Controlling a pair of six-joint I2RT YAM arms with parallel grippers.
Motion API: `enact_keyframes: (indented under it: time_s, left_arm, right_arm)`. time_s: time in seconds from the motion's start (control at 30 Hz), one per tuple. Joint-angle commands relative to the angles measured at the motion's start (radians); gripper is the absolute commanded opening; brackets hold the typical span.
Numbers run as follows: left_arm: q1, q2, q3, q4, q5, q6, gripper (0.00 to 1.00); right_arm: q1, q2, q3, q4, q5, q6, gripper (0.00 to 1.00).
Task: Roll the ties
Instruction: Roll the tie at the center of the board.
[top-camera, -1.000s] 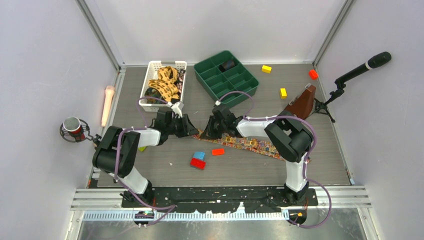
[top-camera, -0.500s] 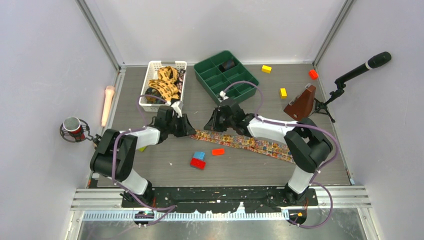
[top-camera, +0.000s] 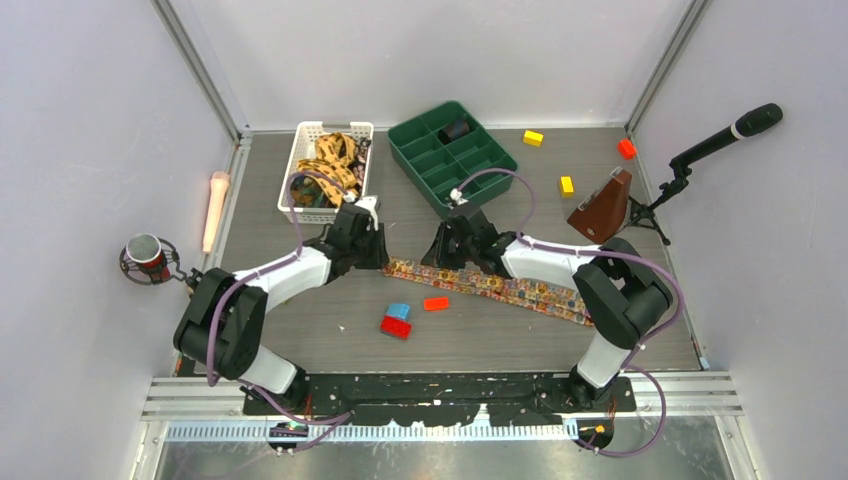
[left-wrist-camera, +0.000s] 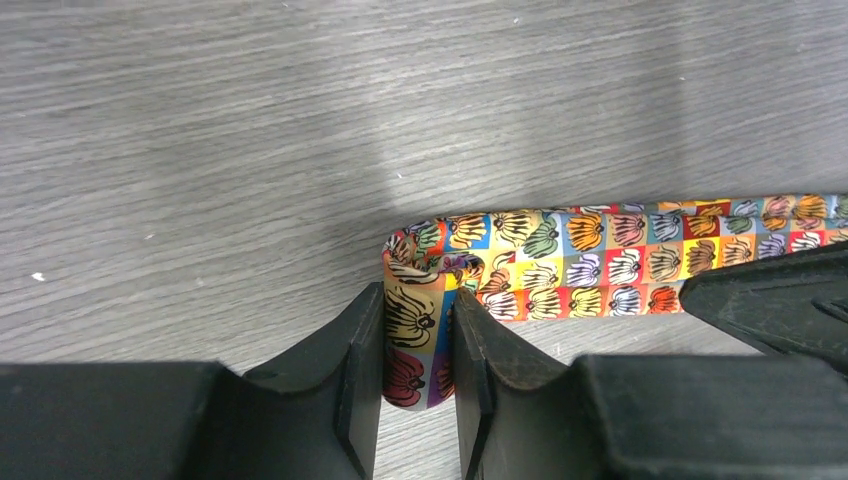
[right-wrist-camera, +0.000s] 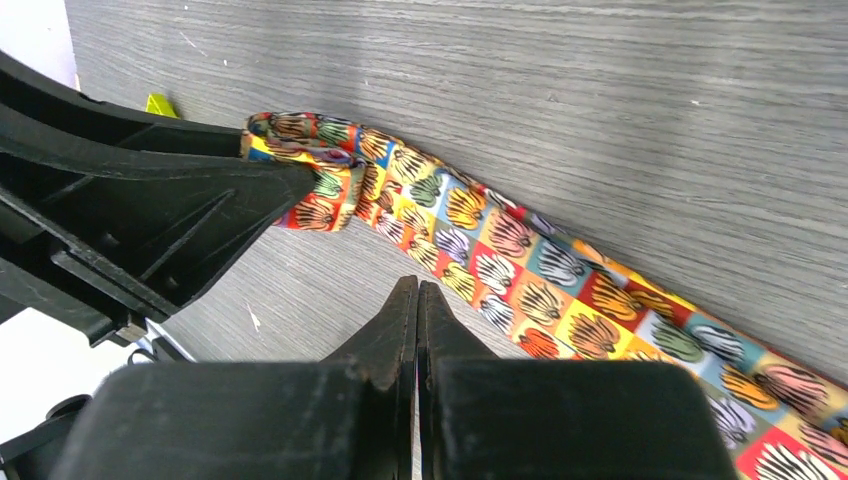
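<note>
Top external view: the tie (top-camera: 480, 283) lies flat on the table (top-camera: 300, 320), its long axis running from the left gripper (top-camera: 372, 250) out to the right. The right gripper (top-camera: 452, 248) sits a little way along the strip.

Left wrist view: the left gripper (left-wrist-camera: 418, 372) pinches the folded end of the tie (left-wrist-camera: 600, 262) — fabric touches both fingers, and the rest streams off to the right.

Right wrist view: the right gripper (right-wrist-camera: 417, 310) is closed on nothing, its tips at the edge of the tie (right-wrist-camera: 520, 265); whether they touch it I cannot tell. The left arm has the end — so the roll probably starts there and travels rightward along the axis
</note>
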Motion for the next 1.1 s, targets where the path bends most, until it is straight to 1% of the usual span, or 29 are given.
enact_keyframes:
  time_s: [0.0, 0.5, 1.07]
  left_arm:
    - [-0.046, -0.014, 0.082, -0.087, -0.183, 0.054, 0.29]
    - [-0.206, 0.086, 0.208, -0.190, -0.522, 0.147, 0.28]
    - [-0.349, 0.239, 0.318, -0.261, -0.834, 0.205, 0.28]
  right_arm:
    - [-0.008, -0.070, -0.009, -0.001, 0.038, -0.014, 0.01]
    - [-0.026, -0.139, -0.051, -0.025, 0.076, -0.030, 0.01]
    - [-0.052, -0.208, -0.105, -0.035, 0.107, -0.034, 0.00]
